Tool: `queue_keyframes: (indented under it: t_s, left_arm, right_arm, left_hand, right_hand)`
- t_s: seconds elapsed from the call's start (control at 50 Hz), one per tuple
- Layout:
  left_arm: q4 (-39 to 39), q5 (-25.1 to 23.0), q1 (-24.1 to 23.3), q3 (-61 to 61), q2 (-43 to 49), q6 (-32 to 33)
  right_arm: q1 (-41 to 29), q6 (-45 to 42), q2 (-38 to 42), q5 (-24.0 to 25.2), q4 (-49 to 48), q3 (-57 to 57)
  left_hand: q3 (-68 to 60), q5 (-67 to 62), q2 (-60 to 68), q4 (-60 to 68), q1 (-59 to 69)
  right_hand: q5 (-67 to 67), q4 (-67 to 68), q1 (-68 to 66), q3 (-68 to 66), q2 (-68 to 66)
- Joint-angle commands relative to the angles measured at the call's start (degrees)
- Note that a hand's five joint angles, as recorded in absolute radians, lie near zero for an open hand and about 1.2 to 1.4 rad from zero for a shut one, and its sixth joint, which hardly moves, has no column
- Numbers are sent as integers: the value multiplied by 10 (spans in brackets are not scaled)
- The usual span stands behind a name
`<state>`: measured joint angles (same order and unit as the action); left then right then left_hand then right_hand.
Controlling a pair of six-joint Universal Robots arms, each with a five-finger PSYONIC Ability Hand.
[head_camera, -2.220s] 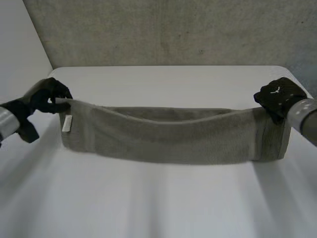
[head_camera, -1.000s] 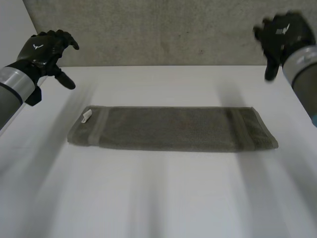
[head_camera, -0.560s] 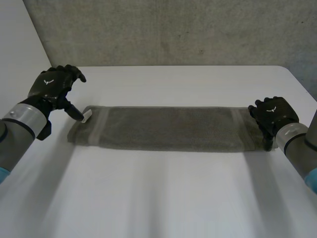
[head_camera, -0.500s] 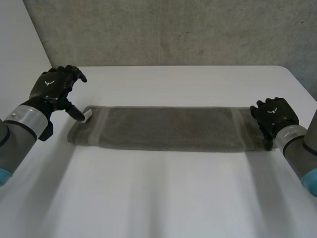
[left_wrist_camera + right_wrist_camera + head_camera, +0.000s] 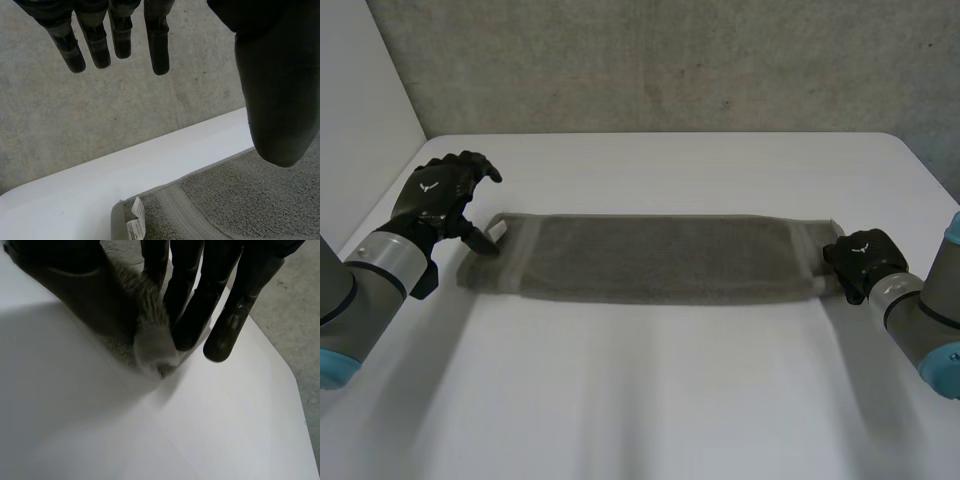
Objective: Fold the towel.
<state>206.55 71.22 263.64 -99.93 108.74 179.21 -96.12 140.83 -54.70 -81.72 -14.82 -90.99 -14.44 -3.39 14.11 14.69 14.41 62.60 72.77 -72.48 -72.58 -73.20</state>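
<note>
Towel lies flat as a long, narrow strip across the middle of the table, running left to right. We read this as the pick-up for the next fold, one short end to be carried over onto the other.

Over on the right, the right hand is down on the towel's near right corner. In the right wrist view its fingers and thumb are closed on a bunched tuft of cloth, so that side has its grasp.

On the left, none. The left hand sits at the towel's left end, just beside the white label. Its wrist view shows the fingers straight and spread, the thumb above the cloth, nothing grasped (whether a tip brushes the label, we cannot tell).

So the next move, as we judge it, calls for the right hand to carry its end over onto the left end. The lift should then keep the long edges lined up, or the ends will land crooked.

As for the cloth: grey-brown terry, soft and limp, with a flat woven band near each short end. The near long edge looks rounded, like a fold line, and the surface lies smooth with no big wrinkles.
</note>
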Motion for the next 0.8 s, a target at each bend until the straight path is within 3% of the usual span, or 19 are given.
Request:
queue_keyframes:
  t_s: [0.02, 0.2, 0.24, 0.36, 0.46, 0.5, 0.52, 0.56, 0.58, 0.6, 0.62, 0.66, 0.7, 0.74, 0.78, 0.8]
  left_arm:
    - [8, 0, 0, -8, 2, 0]
    - [10, 0, 4, -11, -1, 0]
    - [10, 1, 5, -11, -1, 0]
    - [10, 1, 5, -11, 0, 0]
    - [10, 0, 3, -12, 0, 1]
    - [10, 1, 4, -13, 0, 1]
    - [10, 1, 4, -13, 0, 1]
    - [10, 5, 3, -13, 0, 1]
    - [10, 5, 3, -13, 0, 1]
    - [10, 10, 4, -14, 0, 2]
    - [10, 10, 4, -14, 0, 2]
    - [10, 23, 3, -14, 0, 3]
    - [10, 28, 2, -14, 0, 4]
    - [11, 31, 1, -14, 2, 10]
    - [12, 32, 1, -13, 3, 10]
    - [12, 32, 2, -13, 9, 10]
  right_arm:
    - [22, -1, 1, 0, 1, 4]
    - [98, -38, -14, 0, 19, 20]
    - [133, -102, -27, -3, 44, 49]
    - [125, -179, -40, -11, 85, 110]
    - [23, -152, -63, -29, 110, 166]
    - [-88, -123, -59, -57, 111, 207]
    - [-88, -122, -59, -57, 111, 208]
    - [-205, -112, -37, -91, 108, 251]
    - [-206, -112, -37, -92, 108, 252]
    - [-268, -112, -15, -108, 107, 276]
    - [-268, -112, -15, -108, 107, 276]
    - [-375, -115, 46, -138, 105, 328]
    - [-417, -116, 78, -143, 107, 355]
    - [-447, -118, 112, -145, 114, 382]
    - [-473, -119, 159, -150, 123, 412]
    - [-473, -119, 159, -150, 123, 412]
  left_hand:
    - [39, 28, -36, -41, -39]
    - [39, 28, -36, -41, -39]
    - [39, 28, -36, -41, -39]
    - [41, 30, -37, -43, -40]
    - [41, 30, -37, -43, -40]
    - [41, 30, -37, -43, -40]
    - [41, 30, -37, -43, -40]
    - [41, 30, -37, -43, -40]
    - [41, 30, -37, -43, -40]
    - [41, 30, -37, -43, -40]
    - [41, 30, -37, -43, -40]
    - [41, 30, -37, -43, -40]
    - [41, 30, -37, -43, -40]
    - [41, 30, -37, -43, -40]
    - [41, 30, -37, -43, -40]
    - [41, 30, -37, -43, -40]
  right_hand:
    - [74, 72, -75, -74, -68]
    - [74, 72, -75, -74, -68]
    - [74, 72, -75, -74, -68]
    - [74, 72, -75, -74, -68]
    - [74, 72, -75, -74, -68]
    - [74, 72, -75, -74, -68]
    - [74, 72, -75, -74, -68]
    - [74, 72, -75, -74, -68]
    - [74, 72, -75, -74, -68]
    - [74, 72, -75, -74, -68]
    - [74, 72, -75, -74, -68]
    - [74, 72, -75, -74, -68]
    - [74, 72, -75, -74, -68]
    - [4, 2, -5, -4, 2]
    - [-521, -523, 520, 521, 527]
    - [-524, -526, 523, 524, 530]
